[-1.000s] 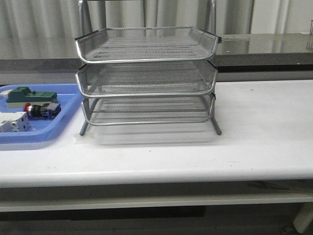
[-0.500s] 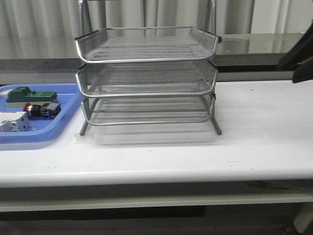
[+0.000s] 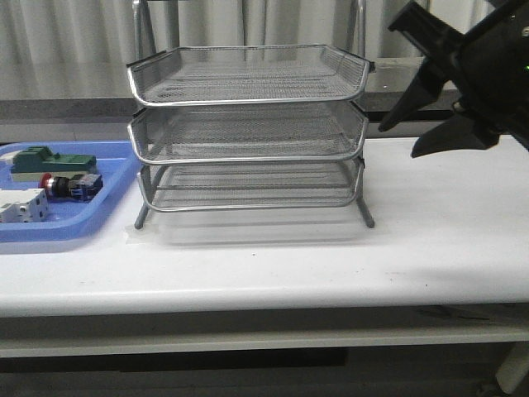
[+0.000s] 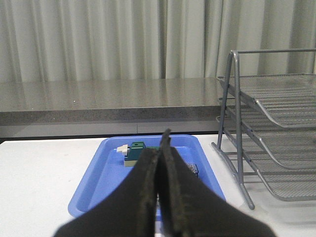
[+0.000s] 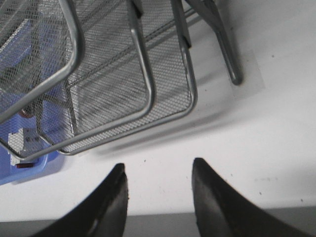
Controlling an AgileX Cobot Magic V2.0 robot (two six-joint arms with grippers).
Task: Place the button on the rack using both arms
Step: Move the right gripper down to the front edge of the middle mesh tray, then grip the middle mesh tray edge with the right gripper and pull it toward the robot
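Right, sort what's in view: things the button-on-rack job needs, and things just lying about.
Needed: button; rack; right gripper, open beside the rack; left gripper, shut, empty.

Lying about: blue tray; green block; white block.

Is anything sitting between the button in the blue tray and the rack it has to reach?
Nothing visible. The button lies in the blue tray, with only the tray's rim and bare table between it and the rack.
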